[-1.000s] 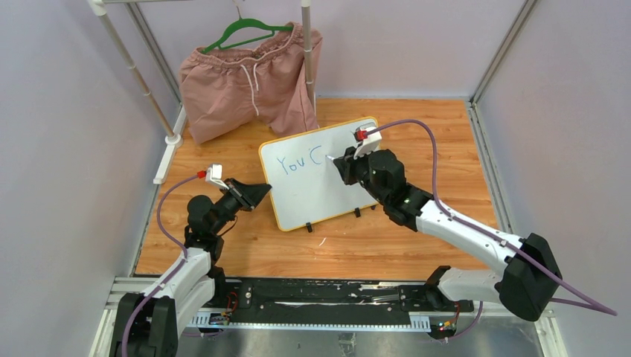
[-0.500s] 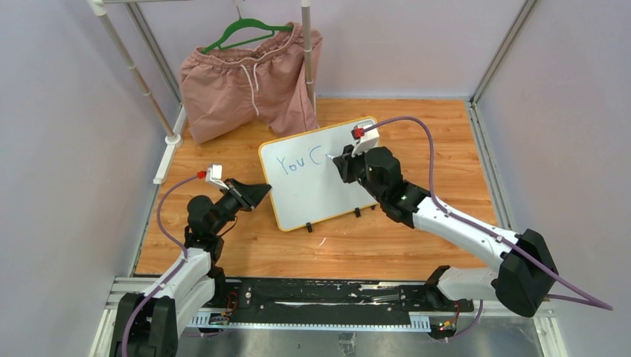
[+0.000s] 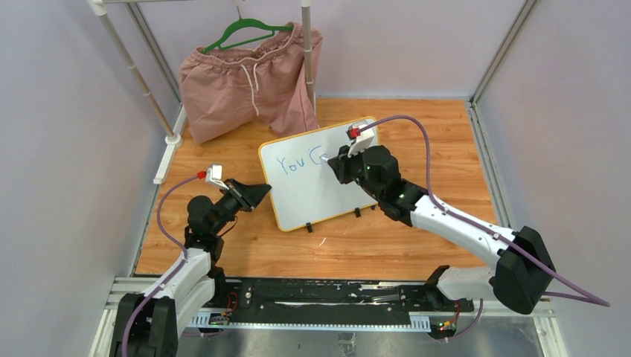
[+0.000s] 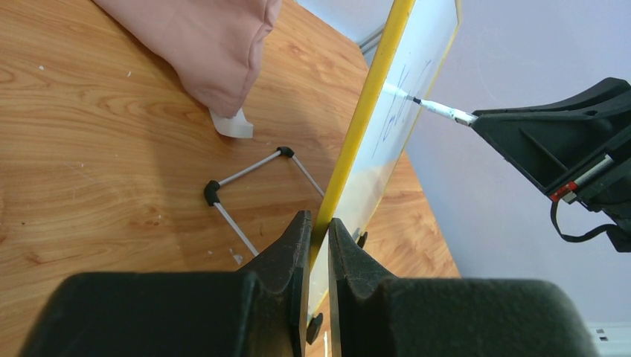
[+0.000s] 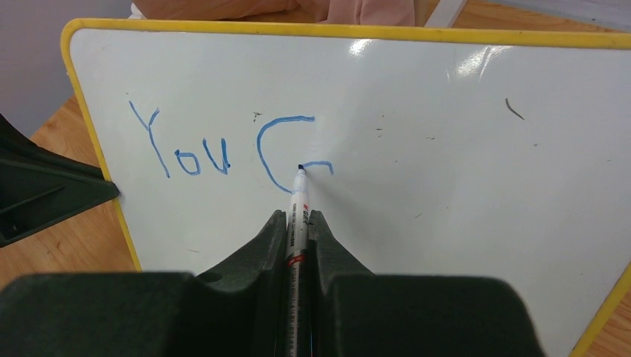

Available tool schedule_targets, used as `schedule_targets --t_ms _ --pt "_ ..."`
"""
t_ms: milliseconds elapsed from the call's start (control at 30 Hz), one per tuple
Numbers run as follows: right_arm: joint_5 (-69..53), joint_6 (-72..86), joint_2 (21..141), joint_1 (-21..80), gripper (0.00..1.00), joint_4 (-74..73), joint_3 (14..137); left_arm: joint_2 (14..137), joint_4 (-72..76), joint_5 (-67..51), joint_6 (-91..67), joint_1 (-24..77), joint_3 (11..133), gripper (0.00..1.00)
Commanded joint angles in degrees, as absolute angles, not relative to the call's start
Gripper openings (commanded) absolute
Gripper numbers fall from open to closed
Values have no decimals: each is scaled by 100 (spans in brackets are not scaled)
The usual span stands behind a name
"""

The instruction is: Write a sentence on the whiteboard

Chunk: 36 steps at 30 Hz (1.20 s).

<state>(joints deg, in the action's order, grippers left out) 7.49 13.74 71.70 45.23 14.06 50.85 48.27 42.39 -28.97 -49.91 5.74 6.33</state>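
- The right gripper (image 3: 332,162) stays clenched on the marker (image 5: 299,212), its tip touching the whiteboard (image 3: 312,197) just right of the "C".
- In the last second it has slid left and added a short stroke, so the sentence (image 5: 259,145) reads "You C" plus a begun letter.
- The left gripper (image 4: 316,223) still pinches the board's yellow edge, steadying it upright.
- Most of the writing likely remains.
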Motion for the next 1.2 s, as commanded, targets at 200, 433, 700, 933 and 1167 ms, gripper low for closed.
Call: schedule_targets --t_ms 200,433,700,933,1167 --pt "574 1354 7195 4453 0 1206 5113 4763 4526 -2936 -5019 591 624 0" --pt "771 1328 7050 4431 0 1037 5001 4764 4526 -2935 -5019 591 624 0" --pt "861 1348 7000 4343 0 908 5007 4748 4526 -2936 -5022 590 614 0" --pt "862 1391 7013 4247 0 861 5069 4749 4526 -2937 -5027 590 609 0" --pt "840 1375 7111 4214 0 888 5281 4756 4526 -2938 -5019 589 610 0"
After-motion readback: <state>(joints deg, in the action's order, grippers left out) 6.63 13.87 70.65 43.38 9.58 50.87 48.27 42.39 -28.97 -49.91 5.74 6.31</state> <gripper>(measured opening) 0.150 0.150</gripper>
